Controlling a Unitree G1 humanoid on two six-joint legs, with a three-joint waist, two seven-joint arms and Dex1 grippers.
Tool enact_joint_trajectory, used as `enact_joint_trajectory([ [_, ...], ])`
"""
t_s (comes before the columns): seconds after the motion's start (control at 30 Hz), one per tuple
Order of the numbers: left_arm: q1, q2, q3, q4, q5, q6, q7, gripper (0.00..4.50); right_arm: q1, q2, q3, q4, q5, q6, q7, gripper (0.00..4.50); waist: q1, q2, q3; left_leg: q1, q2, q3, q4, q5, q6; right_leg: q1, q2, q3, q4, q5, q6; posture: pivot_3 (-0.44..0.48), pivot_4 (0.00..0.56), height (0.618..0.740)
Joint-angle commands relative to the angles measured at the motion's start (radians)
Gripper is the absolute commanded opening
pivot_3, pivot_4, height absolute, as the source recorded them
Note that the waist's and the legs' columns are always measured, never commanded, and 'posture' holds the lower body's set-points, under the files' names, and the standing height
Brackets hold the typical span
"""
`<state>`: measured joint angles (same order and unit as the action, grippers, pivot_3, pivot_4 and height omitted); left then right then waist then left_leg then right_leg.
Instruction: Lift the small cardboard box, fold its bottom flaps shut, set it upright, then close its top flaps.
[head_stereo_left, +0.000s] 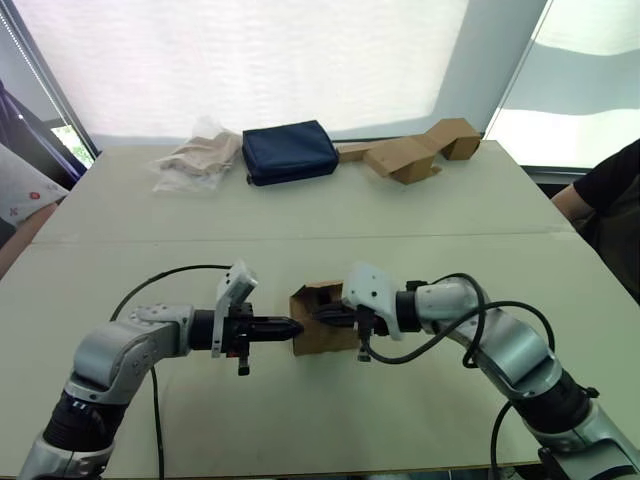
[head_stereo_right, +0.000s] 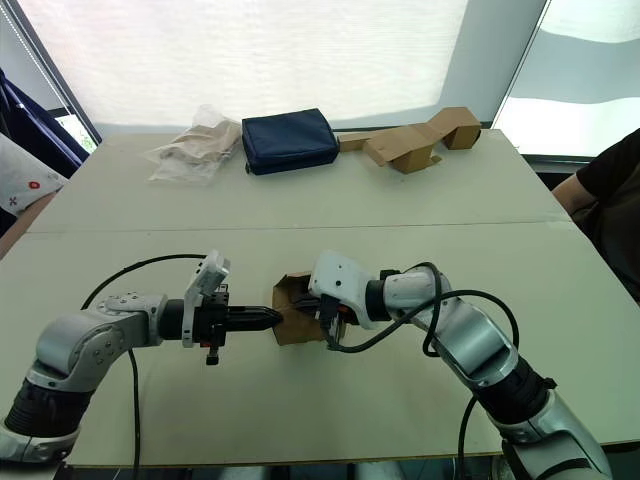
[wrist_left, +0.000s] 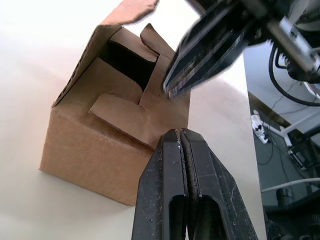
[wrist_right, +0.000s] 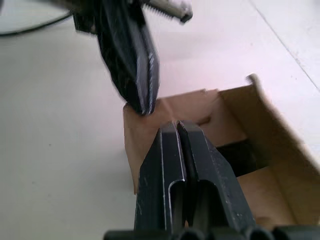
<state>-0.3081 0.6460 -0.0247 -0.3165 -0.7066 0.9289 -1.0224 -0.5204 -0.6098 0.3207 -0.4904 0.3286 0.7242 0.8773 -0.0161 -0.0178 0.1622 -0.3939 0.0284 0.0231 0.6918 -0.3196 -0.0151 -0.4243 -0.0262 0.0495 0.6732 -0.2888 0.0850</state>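
The small cardboard box (head_stereo_left: 325, 335) stands on the table between my two arms, with its open end up. At that end several flaps (wrist_left: 125, 112) are folded partly inward, leaving a dark gap, and one outer flap (head_stereo_left: 303, 295) still stands up. My left gripper (head_stereo_left: 297, 326) is shut, and its tip (wrist_left: 180, 134) presses the edge of a folded flap. My right gripper (head_stereo_left: 316, 314) is also shut and reaches in from the other side, its tip (wrist_right: 176, 125) over the box's upper edge. The two tips nearly meet. The end resting on the table is hidden.
At the far side of the table lie a crumpled bag (head_stereo_left: 198, 157), a navy pouch (head_stereo_left: 290, 150) and a larger crooked cardboard piece (head_stereo_left: 420, 150). A person's arm (head_stereo_left: 605, 190) shows at the right edge and a sleeve (head_stereo_left: 20, 185) at the left.
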Motion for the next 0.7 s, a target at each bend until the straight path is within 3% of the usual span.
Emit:
enact_joint_trajectory([
  [0.03,-0.007,0.011,-0.009,-0.007,-0.003,-0.015,-0.005,0.03,-0.04,0.022,-0.122,-0.036,0.12,0.05,0.012,0.0,0.0,0.0,0.0,0.0,0.0,0.0,0.0,0.0,0.0,0.0,0.0,0.0,0.0,0.0,0.0,0.0,0.15,0.74],
  [0.2,-0.022,0.022,-0.005,0.001,-0.006,-0.012,-0.007,0.03,-0.116,0.088,-0.212,0.055,0.143,0.051,-0.079,0.0,-0.002,0.0,0.0,0.0,0.0,0.0,0.0,0.0,0.0,0.0,0.0,0.0,0.0,0.0,0.0,0.0,0.15,0.74],
  [0.43,-0.026,0.018,-0.002,-0.007,-0.018,-0.008,0.004,0.03,-0.158,0.033,-0.005,0.2,-0.116,-0.074,-0.112,0.0,-0.001,0.0,0.0,0.0,0.0,0.001,-0.002,0.0,0.0,0.0,0.0,0.0,-0.001,0.0,0.0,0.0,0.15,0.74],
  [0.7,-0.018,0.012,0.008,-0.02,-0.032,0.001,0.021,0.03,-0.101,0.011,0.01,0.11,-0.082,-0.051,-0.022,0.0,-0.001,0.0,0.0,0.0,0.0,0.001,-0.002,0.0,0.0,0.0,0.0,0.0,-0.002,0.0,0.0,0.0,0.15,0.74],
])
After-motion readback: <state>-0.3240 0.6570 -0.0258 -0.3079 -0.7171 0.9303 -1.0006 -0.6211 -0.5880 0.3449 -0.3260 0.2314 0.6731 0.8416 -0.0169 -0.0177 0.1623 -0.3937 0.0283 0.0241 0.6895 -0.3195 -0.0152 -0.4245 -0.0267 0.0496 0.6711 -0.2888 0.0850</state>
